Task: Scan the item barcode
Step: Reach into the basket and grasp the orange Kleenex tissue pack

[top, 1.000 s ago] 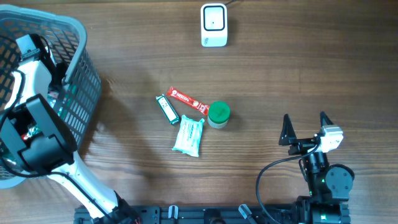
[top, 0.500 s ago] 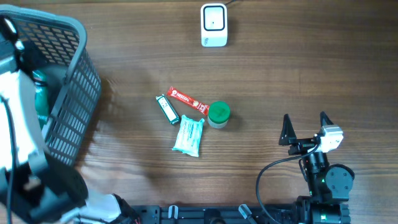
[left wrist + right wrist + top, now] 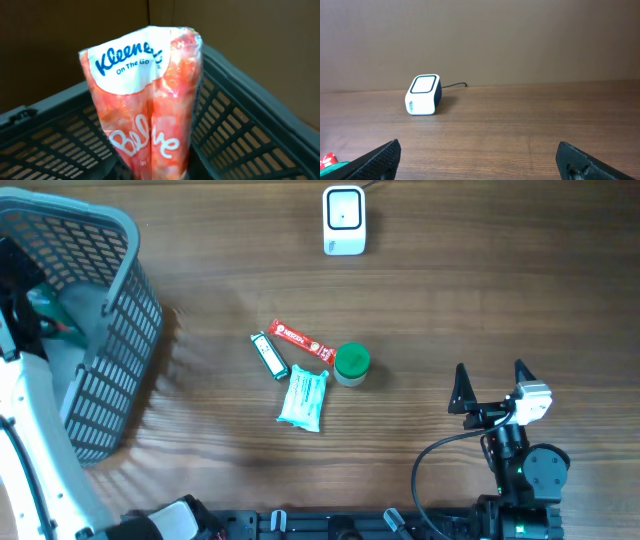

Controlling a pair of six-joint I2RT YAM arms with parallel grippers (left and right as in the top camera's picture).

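Note:
An orange-red Kleenex tissue pack (image 3: 150, 100) stands upright close to the lens in the left wrist view, above the basket. My left gripper (image 3: 160, 170) is shut on its lower end, the fingers mostly hidden behind it. From overhead my left arm reaches over the basket at the far left, with the fingers and the pack out of view. The white barcode scanner (image 3: 344, 220) sits at the table's far edge, and in the right wrist view the scanner (image 3: 423, 94) faces upward. My right gripper (image 3: 490, 385) rests open and holds nothing at the near right.
A grey mesh basket (image 3: 115, 330) stands at the left; its rim (image 3: 250, 90) surrounds the held pack. Mid-table lie a red stick packet (image 3: 301, 342), a small green-white pack (image 3: 269, 355), a teal tissue pack (image 3: 303, 397) and a green-lidded jar (image 3: 351, 363).
My left arm has risen out of the basket and swung toward the left edge, its jaws closing on the tissue pack. The right arm has not moved.

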